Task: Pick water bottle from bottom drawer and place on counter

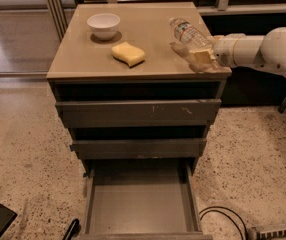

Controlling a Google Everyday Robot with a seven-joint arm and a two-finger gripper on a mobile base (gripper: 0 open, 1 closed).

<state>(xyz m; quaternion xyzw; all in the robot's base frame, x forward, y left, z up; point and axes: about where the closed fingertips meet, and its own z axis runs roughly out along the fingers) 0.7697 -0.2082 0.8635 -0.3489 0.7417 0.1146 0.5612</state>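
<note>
In the camera view, the water bottle is out of the bottom drawer, which stands pulled open with nothing showing on its flat grey floor. The bottle hangs over the right-hand part of the surface, near its right edge. It is tilted, cap up and toward the back left and base down toward the right, where the tool is clamped around its lower end. That slant and the shadow beneath it suggest the bottle is carried by the grip rather than resting on its own, so the placing step looks unfinished. The chosen spot seems sensible: the white bowl and the yellow sponge sit well apart on the left half, leaving bare room under the bottle. The arm reaches in from the right, roughly level and just above the surface, with the wrist pointing left. The two upper drawers are slightly out and play no part here.
</note>
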